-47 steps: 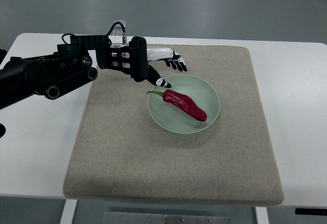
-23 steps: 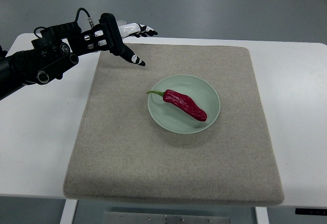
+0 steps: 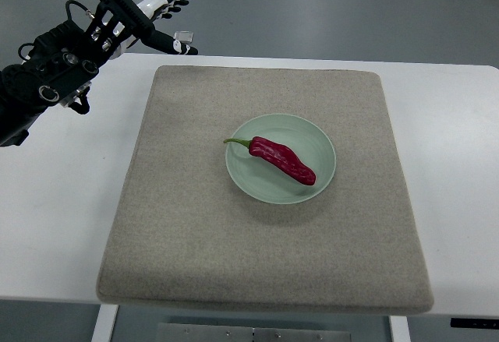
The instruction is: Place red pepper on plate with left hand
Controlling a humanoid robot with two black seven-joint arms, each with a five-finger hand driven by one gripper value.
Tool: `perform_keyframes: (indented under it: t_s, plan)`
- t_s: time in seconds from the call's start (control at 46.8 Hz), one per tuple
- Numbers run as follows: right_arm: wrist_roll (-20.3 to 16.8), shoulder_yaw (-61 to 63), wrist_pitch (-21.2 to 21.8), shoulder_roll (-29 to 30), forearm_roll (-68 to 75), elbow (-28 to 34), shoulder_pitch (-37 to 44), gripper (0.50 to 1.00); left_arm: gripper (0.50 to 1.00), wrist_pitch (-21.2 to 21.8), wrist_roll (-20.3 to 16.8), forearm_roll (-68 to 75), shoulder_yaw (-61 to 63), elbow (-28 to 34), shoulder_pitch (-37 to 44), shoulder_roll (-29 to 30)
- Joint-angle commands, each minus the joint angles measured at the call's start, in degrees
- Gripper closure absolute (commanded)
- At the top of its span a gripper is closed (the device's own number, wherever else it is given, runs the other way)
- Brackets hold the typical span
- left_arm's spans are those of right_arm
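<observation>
Robot hand: the left robot hand (image 3: 148, 19) is up at the far left corner of the tabletop (image 3: 54, 194), fingers spread and loose, holding nothing and touching nothing.
Right arm: not in view.
Pepper: the red pepper (image 3: 279, 159) lies across the middle of the plate (image 3: 321, 135), green stem pointing left, well apart from the hand.
Plate: sits on the mat (image 3: 195, 241), a little right of its centre.
Progress: judging by how things lie, the placing is done; the pepper is on the plate and free.
Left to do: seemingly nothing but parking the arm clear.
</observation>
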Motion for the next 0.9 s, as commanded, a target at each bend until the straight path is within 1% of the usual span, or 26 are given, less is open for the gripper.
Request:
perform_keyframes:
  t_s: [0.0,0.235,0.32,0.427,0.598,0.726,0.876]
  plan:
    - [0.0,0.0,0.0,0.0,0.0,0.0,0.0,0.572,0.542,1.44,0.11,-10.2,0.08,0.98,0.01,-0.08]
    - [0.0,0.0,0.0,0.0,0.0,0.0,0.0,0.572,0.542,2.23,0.37,-29.72,-0.71,5.11,0.01,-1.92]
    - [0.0,0.0,0.0,0.0,0.0,0.0,0.0,0.572,0.544,3.37,0.99,-34.12,-0.89,5.99,0.1,-2.45]
    - [0.0,0.0,0.0,0.0,0.0,0.0,0.0,0.572,0.544,5.92,2.48,-38.78,-1.68,5.81,0.1,-2.54]
    - [0.0,0.0,0.0,0.0,0.0,0.0,0.0,0.57,0.542,6.1,5.56,-46.78,-2.65,5.81,0.19,-2.89]
    - [0.0,0.0,0.0,0.0,0.0,0.0,0.0,0.572,0.538,3.82,5.82,-50.56,-2.82,5.55,1.24,-3.42]
    - [0.0,0.0,0.0,0.0,0.0,0.0,0.0,0.572,0.538,-5.05,5.82,-51.71,-6.24,6.6,2.91,-4.65]
